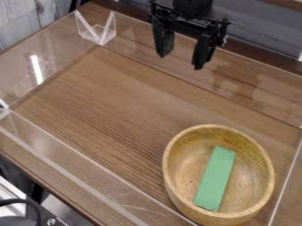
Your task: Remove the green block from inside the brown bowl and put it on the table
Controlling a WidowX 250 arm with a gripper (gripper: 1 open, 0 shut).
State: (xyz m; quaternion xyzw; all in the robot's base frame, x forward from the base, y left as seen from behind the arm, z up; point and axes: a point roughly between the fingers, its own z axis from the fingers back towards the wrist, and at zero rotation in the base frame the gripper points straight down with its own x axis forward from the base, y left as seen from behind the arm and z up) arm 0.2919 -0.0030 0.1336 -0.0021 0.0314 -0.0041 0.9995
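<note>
I see the shallow round tan wooden bowl [221, 173] at five o'clock on the brown wood-grain table [106, 106]; the flat bright green rectangular block [217, 178] lies inside. My black gripper [186, 46] hangs at twelve o'clock, fingers spread wide, empty, well apart from the block.

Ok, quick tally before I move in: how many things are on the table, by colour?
Green: 1, the green block, lying inside the bowl.
Tan wood: 1, the brown bowl, on the table.
Total: 2.
</note>
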